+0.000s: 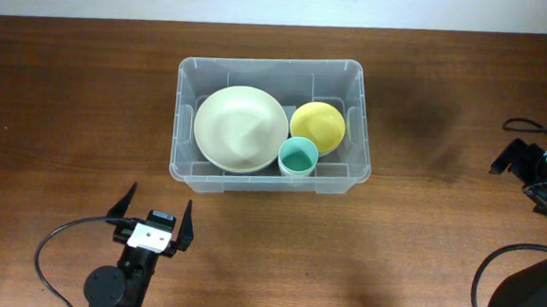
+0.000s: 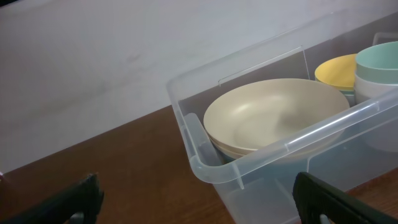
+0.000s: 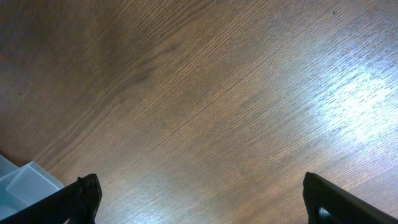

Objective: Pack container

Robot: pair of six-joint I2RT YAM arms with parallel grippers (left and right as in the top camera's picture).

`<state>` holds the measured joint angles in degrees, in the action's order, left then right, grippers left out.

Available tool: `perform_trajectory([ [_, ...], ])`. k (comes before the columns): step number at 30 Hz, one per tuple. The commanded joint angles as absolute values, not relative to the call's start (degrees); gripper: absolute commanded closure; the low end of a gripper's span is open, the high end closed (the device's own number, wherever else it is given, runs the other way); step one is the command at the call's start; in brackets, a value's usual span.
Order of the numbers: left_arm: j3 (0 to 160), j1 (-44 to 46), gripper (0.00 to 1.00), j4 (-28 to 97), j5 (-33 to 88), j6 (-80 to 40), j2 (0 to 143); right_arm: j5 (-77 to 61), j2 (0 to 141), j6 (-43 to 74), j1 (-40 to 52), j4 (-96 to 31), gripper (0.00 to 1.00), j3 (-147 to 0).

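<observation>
I see container (image 1: 264,183) at centre of overhead frame on desk (image 1: 67,112), holding cream bowl (image 1: 241,128), yellow bowl (image 1: 318,125), teal cup (image 1: 298,158). Left gripper (image 1: 159,202) lower left, jaws wide open, empty. Right gripper (image 3: 202,196) jaws spread wide above desk.

The container (image 1: 272,65), a clear rectangular plastic bin with rounded corners, sits upright and lidless on the tabletop (image 1: 67,112) at upper centre, holding a cream bowl (image 1: 241,128), yellow bowl (image 1: 318,125) and teal cup (image 1: 298,158).

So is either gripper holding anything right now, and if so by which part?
Nothing is held. The left gripper and the right gripper both stand open and empty, apart from the container.
</observation>
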<state>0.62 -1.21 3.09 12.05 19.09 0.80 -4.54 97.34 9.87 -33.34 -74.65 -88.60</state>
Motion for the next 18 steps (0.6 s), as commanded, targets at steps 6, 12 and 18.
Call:
perform_trajectory([
  [6,0.5,-1.6,0.00,3.5,12.7,18.9,0.4,-4.0,96.7,9.4,-33.4,-74.5,0.01,-88.4],
  [12,0.5,-1.6,0.00,3.5,12.7,18.9,0.4,-6.5,90.4,10.0,-32.6,-71.6,0.01,-87.7],
  [18,0.5,-1.6,0.00,3.5,12.7,18.9,0.4,-8.4,75.0,10.1,-25.5,-55.2,0.01,-77.8],
])
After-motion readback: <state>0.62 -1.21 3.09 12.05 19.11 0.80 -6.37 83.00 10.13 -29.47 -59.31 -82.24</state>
